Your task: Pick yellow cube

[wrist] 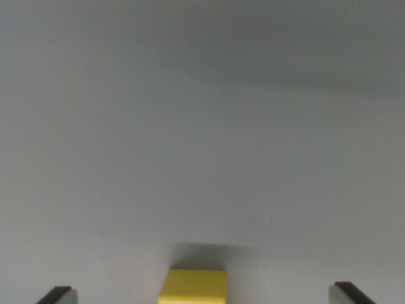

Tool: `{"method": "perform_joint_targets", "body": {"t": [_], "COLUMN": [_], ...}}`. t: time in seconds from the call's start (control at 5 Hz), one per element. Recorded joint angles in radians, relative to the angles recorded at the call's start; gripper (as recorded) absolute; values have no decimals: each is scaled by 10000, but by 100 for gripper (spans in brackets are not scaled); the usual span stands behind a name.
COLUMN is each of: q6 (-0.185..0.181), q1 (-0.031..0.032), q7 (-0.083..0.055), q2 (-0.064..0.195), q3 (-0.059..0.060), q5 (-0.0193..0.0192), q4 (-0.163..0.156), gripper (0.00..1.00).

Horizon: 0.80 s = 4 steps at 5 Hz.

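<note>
Your gripper (201,296) stands spread wide, its two dark, flat-edged fingertips (58,295) just poking in at the bottom corners of the wrist view, touching nothing. Between them, well apart from either tip, sits the yellow cube (192,285) — matte, square-faced, cut off by the bottom edge and casting a soft shadow behind it. Beyond lies a smooth, pale grey table surface (202,126) — blurred and featureless, and you'll find no readable writing on anything.

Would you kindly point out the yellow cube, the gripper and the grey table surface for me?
yellow cube (192,286), wrist view, on its top face.
gripper (204,294), wrist view, midway between the two fingertips, which stand apart.
grey table surface (202,139), wrist view, on a bare part.
</note>
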Motion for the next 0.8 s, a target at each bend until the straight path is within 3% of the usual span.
{"method": "perform_joint_targets", "body": {"t": [0.2, 0.4, 0.6, 0.8], "q6": [-473, -473, -942, -942], "q1": [24, 24, 47, 47], "q7": [-1, -1, -2, -2], "q2": [76, 76, 151, 151], "q3": [33, 33, 65, 65], "q5": [32, 32, 65, 65], "q4": [-388, -388, -774, -774], "gripper": [0, 0, 0, 0]}}
